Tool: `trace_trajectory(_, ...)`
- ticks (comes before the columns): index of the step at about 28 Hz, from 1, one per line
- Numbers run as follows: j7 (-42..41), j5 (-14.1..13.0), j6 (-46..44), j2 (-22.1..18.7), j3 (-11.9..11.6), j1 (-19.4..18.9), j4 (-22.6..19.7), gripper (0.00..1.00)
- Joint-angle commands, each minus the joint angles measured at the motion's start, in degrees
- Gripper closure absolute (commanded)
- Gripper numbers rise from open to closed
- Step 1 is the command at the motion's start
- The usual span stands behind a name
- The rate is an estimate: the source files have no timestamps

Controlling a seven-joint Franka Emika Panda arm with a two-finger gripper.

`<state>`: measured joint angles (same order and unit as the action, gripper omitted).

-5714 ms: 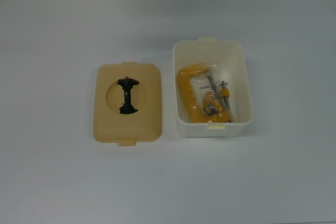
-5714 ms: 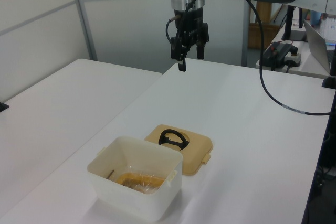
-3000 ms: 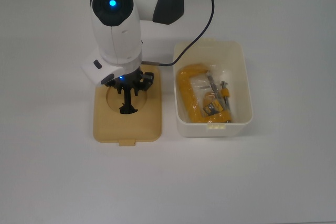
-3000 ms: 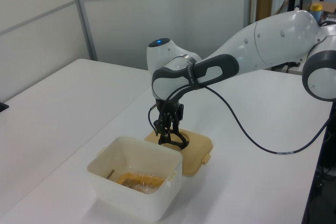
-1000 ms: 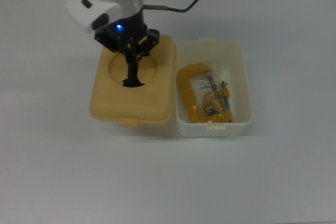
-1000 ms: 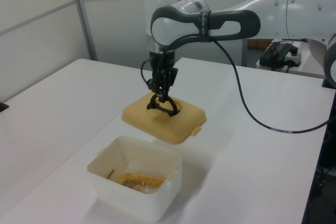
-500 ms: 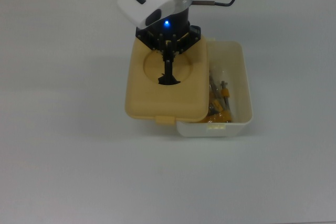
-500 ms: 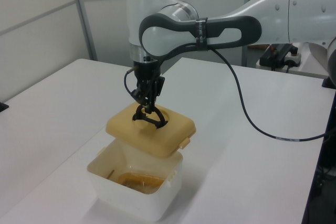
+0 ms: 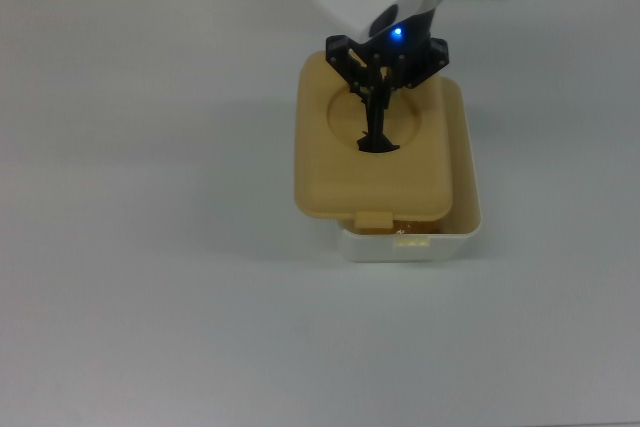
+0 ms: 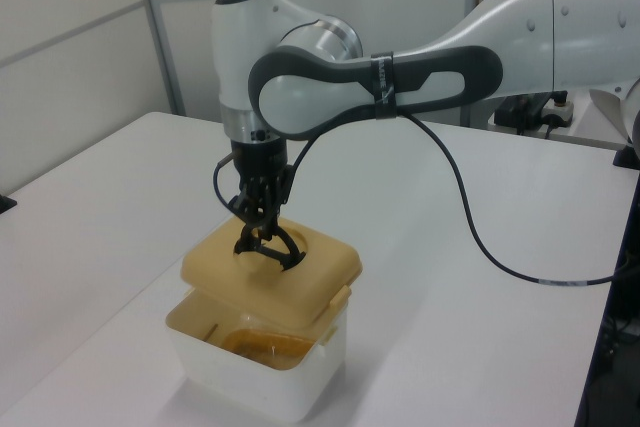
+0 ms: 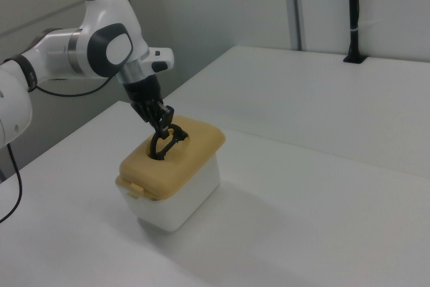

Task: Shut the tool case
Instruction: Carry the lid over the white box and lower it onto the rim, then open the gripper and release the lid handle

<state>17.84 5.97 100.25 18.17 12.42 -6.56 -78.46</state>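
Note:
The tool case is a white tub (image 9: 412, 244) and a tan lid (image 9: 400, 172) with a black handle (image 9: 378, 137) in a round recess. My gripper (image 9: 378, 97) is shut on that handle and holds the lid over the tub, shifted a little toward the top view's left. The tub's right and near rim still show there. In the left view the lid (image 10: 300, 277) hangs under the gripper (image 10: 258, 217), with a gap above the tub (image 10: 270, 387) where the yellow C-clamp (image 10: 262, 345) shows. In the right view the lid (image 11: 181, 159) covers the tub (image 11: 185, 196); the gripper (image 11: 163, 126) grips from above.
The white table (image 9: 150, 297) stretches all around the case. My arm (image 10: 420, 67) arches in from the left view's right, trailing a black cable (image 10: 480, 227). A second table (image 10: 90, 187) adjoins at the left view's left. A black post (image 11: 353, 11) stands at the far edge in the right view.
The gripper took hold of the lid's handle, lifted the lid off the table and carried it toward the top view's right, so it now hangs over the tub and hides most of the clamp.

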Motion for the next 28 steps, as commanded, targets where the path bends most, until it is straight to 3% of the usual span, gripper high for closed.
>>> trace_trajectory(1, 2.4, 1.9, -1.8, 1.1, 1.9, 0.1, 1.1, 1.0)
trace_trajectory(10, 2.9, 2.1, -1.6, 2.5, 2.1, -0.5, 1.1, 1.0)
trace_trajectory(15, 4.4, 3.7, -1.3, 3.0, 2.1, -1.4, 0.9, 1.0)
trace_trajectory(28, 5.5, 3.7, -1.1, 3.3, 2.1, -2.1, 1.0, 1.0)
